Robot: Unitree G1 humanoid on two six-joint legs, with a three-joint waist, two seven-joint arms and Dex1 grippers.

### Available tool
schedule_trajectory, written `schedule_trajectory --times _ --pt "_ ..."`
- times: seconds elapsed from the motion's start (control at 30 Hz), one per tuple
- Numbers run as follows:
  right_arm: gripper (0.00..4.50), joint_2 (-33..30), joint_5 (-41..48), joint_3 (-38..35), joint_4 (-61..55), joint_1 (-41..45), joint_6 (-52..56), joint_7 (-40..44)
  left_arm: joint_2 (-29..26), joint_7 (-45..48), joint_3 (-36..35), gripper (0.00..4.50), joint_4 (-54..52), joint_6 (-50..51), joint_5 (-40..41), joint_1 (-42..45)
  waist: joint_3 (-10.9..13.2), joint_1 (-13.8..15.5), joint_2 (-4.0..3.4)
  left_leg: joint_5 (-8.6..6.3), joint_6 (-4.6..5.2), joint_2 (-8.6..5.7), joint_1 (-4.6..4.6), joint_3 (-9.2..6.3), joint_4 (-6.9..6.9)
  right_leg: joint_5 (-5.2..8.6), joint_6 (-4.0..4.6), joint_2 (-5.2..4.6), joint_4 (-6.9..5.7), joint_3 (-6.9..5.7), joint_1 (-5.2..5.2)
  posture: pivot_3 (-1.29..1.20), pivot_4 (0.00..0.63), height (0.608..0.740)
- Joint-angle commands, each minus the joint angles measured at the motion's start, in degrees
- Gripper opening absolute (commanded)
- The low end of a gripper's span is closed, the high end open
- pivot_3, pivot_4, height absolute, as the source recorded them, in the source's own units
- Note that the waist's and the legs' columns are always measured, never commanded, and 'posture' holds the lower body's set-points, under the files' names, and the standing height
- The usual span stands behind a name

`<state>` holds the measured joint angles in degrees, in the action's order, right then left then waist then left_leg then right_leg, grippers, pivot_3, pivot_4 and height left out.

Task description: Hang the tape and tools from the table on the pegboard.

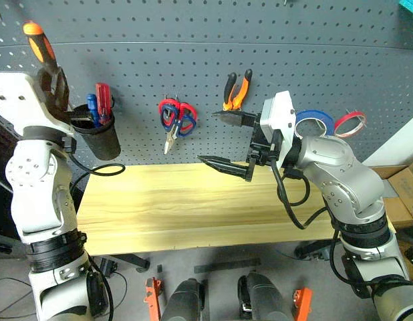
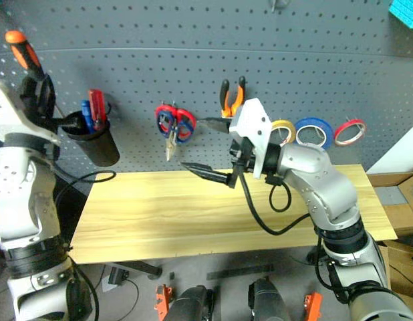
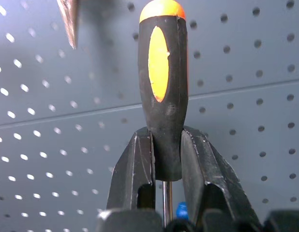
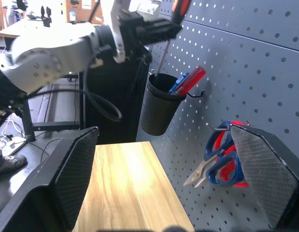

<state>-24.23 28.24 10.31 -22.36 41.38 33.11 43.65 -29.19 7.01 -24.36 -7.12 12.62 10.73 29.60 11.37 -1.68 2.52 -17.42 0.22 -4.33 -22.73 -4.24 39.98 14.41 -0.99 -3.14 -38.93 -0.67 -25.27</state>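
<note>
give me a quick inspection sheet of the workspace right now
surface: table bare
job's things: screwdriver in left gripper, held above the black cup; pliers, scissors and yellow tape hang on the pegboard
clutter: red and blue screwdrivers in the cup; blue tape and red tape on hooks
grippers: left gripper shut on screwdriver; right gripper open, holding nothing
cables: black cable looping in the air from the left arm
surroundings: cardboard boxes at right

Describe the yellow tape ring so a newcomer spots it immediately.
Look at the pegboard above the table. Three tape rings hang in a row; the yellow tape is leftmost, beside the blue and red rings.
</note>
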Motion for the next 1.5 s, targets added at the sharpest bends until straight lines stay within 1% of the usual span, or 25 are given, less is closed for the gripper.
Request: schedule_trajectory --times 0.03,0.07,0.13,0.17,0.37,0.4,0.43,0.47,0.5,0.53,0.6,0.63,0.7,0.73,0.77,0.87,0.93,1.0,1.03,1.13,1.2,1.23,1.33,1.43,1.5 --pt "4.5 -0.28 0.37 -1.09 -2.42 -0.46 -0.95 0.36 0.48 -0.62 0.45 0.42 0.38 -4.14 -0.92 0.45 -0.03 -0.17 0.0 0.0 0.0 0.0 0.0 0.0 -0.01 0.0 0.0 0.0 -0.01 0.0 -0.01 -0.1 0.125 0.74" --pt "4.5 -0.26 0.45 -1.14 -2.52 -0.66 -0.93 0.37 0.76 -1.3 0.13 0.42 0.74 -4.4 -1.19 -0.11 -0.03 -0.2 0.0 0.0 0.0 0.01 0.0 0.0 -0.01 0.0 0.0 0.01 -0.02 0.0 -0.02 -0.1 0.125 0.74" --pt "4.5 -0.36 0.43 -1.17 -2.75 -1.08 -0.93 0.39 1.38 -1.45 -0.69 1.13 0.74 -5.63 -0.89 -1.75 -0.1 -0.39 -0.03 0.0 0.0 0.01 0.0 0.01 -0.01 0.0 0.0 0.01 -0.03 0.0 -0.02 -0.11 0.124 0.74" --pt "4.5 -0.52 0.36 -1.11 -2.87 -1.27 -0.93 0.5 1.73 -1.8 -1.21 1.31 0.26 -5.59 -0.5 -2.34 -0.15 -0.66 -0.02 0.0 0.0 0.02 0.01 0.03 -0.01 0.0 0.0 0.01 -0.04 0.02 -0.03 -0.11 0.124 0.74" --pt "4.5 -1.38 0.16 -1.02 -3.39 -2.25 -1.26 1.2 3.27 -4.43 -2.31 3.36 -4.29 -3.45 0.77 -4.97 -0.24 -1.23 0.03 0.0 0.0 0.03 0.02 0.04 0.01 -0.01 0.01 0.01 -0.07 0.03 -0.02 -0.1 0.122 0.74" --pt "4.5 -1.42 0.24 -1.14 -3.48 -2.43 -1.32 1.26 3.41 -4.51 -2.36 3.64 -5.29 -3.01 1.24 -5.31 -0.28 -1.26 0.03 0.0 0.0 0.02 0.02 0.04 0.01 -0.01 0.01 0.01 -0.07 0.03 -0.02 -0.1 0.119 0.74" --pt "4.5 -1.51 0.39 -1.33 -3.65 -2.63 -1.34 1.34 3.5 -4.42 -2.44 4.03 -6.65 -2.41 1.98 -5.51 -0.32 -1.27 0.04 0.0 0.0 0.02 0.02 0.04 0.01 -0.01 0.01 0.01 -0.08 0.03 -0.02 -0.1 0.119 0.74" --pt "4.5 -1.99 1.79 -2.61 -4.66 -3.36 -0.74 1.61 2.96 -3.61 -1.6 4.29 -10.93 -0.62 3.41 -5.18 -0.35 -1.26 0.05 0.0 0.0 0.03 0.02 0.04 0.01 -0.01 0.01 0.01 -0.08 0.03 -0.02 -0.09 0.118 0.74" --pt "4.5 -2.54 3.69 -4.2 -5.8 -4.2 0.29 1.81 2.22 -2.15 -0.03 4.29 -15.36 1.34 4.99 -4.92 -0.37 -1.26 0.08 0.0 0.0 0.02 0.01 0.04 0.01 -0.01 0.01 0.01 -0.08 0.03 -0.02 -0.08 0.117 0.74" --pt "4.5 -3.45 5.71 -5.79 -7.18 -5.32 1.6 2.1 1.55 0.49 2.39 4.29 -20.25 4.23 8.35 -5.33 -0.42 -1.12 0.16 0.0 0.0 0.02 -0.02 0.03 0.01 -0.01 0.01 0.01 -0.07 0.03 -0.02 -0.08 0.116 0.74" --pt "4.5 -4.69 8.27 -7.41 -8.77 -6.89 3.34 2.17 0.8 4.4 5.49 4.29 -25.7 10.25 13.99 -7.66 -0.68 -0.61 0.19 -0.01 0.01 0.02 -0.08 -0.02 0.02 -0.01 0.01 0.0 -0.03 0.01 -0.03 -0.07 0.114 0.74" --pt "4.5 -5.31 8.84 -7.78 -9.48 -7.92 3.85 1.99 0.13 5.85 6.76 4.29 -27.72 15.45 17.4 -11.33 -1.04 -0.54 0.02 -0.03 0.05 -0.01 -0.07 0.0 0.01 -0.01 0.01 -0.02 -0.01 0.04 0.0 -0.07 0.114 0.74" --pt "4.5 -6.62 8.9 -7.9 -10.81 -10.84 4.33 1.63 -0.63 7.84 7.7 4.29 -31.26 22.7 23.33 -19.41 -2.04 -0.7 -0.61 -0.08 0.12 -0.02 -0.01 0.09 -0.03 -0.01 0.0 -0.03 0.04 0.12 0.01 -0.06 0.113 0.74" --pt "4.5 -7.28 8.65 -7.85 -11.47 -12.37 4.26 1.66 -1.29 8.05 8.3 4.29 -32.59 25.68 24.58 -22.56 -2.22 -0.92 -0.84 -0.11 0.16 -0.01 0.17 0.15 -0.09 -0.01 0.0 -0.02 0.02 0.19 0.11 -0.07 0.115 0.74" --pt "4.5 -7.74 8.54 -7.78 -11.88 -13.29 4.14 1.65 -1.78 7.89 8.51 4.29 -33.41 27.35 25.17 -24.13 -2.24 -1.1 -0.89 -0.13 0.16 0.01 0.28 0.18 -0.18 0.0 0.0 0.01 0.04 0.25 0.17 -0.07 0.115 0.74" --pt "4.5 -7.34 7.42 -6.99 -12.66 -18.98 4.24 -1.27 -1.44 3.84 10.52 4.29 -32.21 28.52 18.19 -31.4 -2.23 -0.97 -0.91 -0.05 0.06 0.16 0.45 0.1 -0.17 -0.03 0.11 0.14 -0.12 0.14 0.28 -0.08 0.108 0.74" --pt "4.5 -5.83 4.82 -5.91 -11.78 -22.58 2.91 -4.16 -0.65 2.52 11.28 4.29 -30.85 27.59 15.26 -34.06 -2.24 -0.58 -0.96 -0.15 0.22 0.22 1.16 0.08 -0.25 -0.04 0.15 0.19 -0.1 0.09 0.99 -0.08 0.102 0.74" --pt "4.5 -2.5 0.94 -5.1 -9.07 -25.95 0.34 -8.74 0.19 1.77 11.97 4.29 -28.42 24.96 11.85 -35.63 -2.4 -0.1 -1.07 -0.16 0.24 0.26 1.91 0.07 -0.29 0.0 0.16 0.22 0.01 0.08 1.76 -0.08 0.091 0.74" --pt "4.5 -0.76 -2.44 -4.44 -6.91 -27.54 -2.51 -11.42 0.87 1.52 12.07 4.29 -26.72 23.09 10.36 -35.97 -2.66 -0.05 -1.07 -0.14 0.27 0.27 2.17 0.05 -0.3 0.17 -0.09 0.23 0.12 0.04 2.07 -0.08 0.088 0.74" --pt "4.5 5.12 -7.68 -5.32 -0.72 -32.06 -10.34 -16.78 2.88 0.78 11.84 4.29 -22.0 18.52 7.05 -35.61 -3.47 0.18 -1.0 -0.12 0.28 0.25 2.31 0.08 -0.24 0.17 -0.18 0.24 0.12 0.09 2.16 -0.1 0.066 0.74" --pt "4.5 7.26 -11.77 -5.42 4.48 -35.2 -17.03 -18.81 4.08 1.19 11.2 4.29 -19.21 16.74 6.65 -35.05 -4.2 0.28 -1.09 -0.1 0.26 0.23 2.3 0.08 -0.24 0.11 -0.1 0.24 0.1 0.11 2.12 -0.1 0.052 0.74" --pt "4.5 7.96 -13.77 -5.67 7.7 -36.55 -21.01 -19.55 4.58 1.36 11.05 4.29 -17.81 14.86 5.94 -34.9 -4.54 0.28 -1.06 -0.1 0.24 0.21 2.3 0.09 -0.24 -0.02 0.12 0.23 0.08 0.13 2.1 -0.1 0.046 0.74" --pt "4.5 9.22 -17.75 -7.3 16.89 -38.65 -29.38 -22.27 6.05 1.48 10.91 4.29 -13.98 11.47 4.72 -34.41 -5.49 0.11 -1.08 -0.03 0.08 0.15 2.28 0.1 -0.29 -0.04 0.12 0.22 0.05 0.19 2.07 -0.1 0.02 0.74" --pt "4.5 10.42 -19.47 -9.9 25.32 -38.77 -34.71 -25.47 7.99 1.1 11.05 4.29 -10.78 9.3 3.92 -34.21 -6.64 -0.06 -1.34 -0.06 0.05 0.15 2.29 0.14 -0.34 -0.04 0.12 0.23 0.07 0.24 2.07 -0.11 0.0 0.74" --pt "4.5 10.58 -20.05 -11.46 31.01 -38.03 -37.51 -26.49 9.02 0.37 11.32 4.29 -8.6 6.91 2.29 -34.01 -7.41 -0.15 -1.43 -0.12 0.16 0.14 2.32 0.16 -0.4 -0.03 0.12 0.23 0.1 0.26 2.08 -0.11 0.0 0.74"
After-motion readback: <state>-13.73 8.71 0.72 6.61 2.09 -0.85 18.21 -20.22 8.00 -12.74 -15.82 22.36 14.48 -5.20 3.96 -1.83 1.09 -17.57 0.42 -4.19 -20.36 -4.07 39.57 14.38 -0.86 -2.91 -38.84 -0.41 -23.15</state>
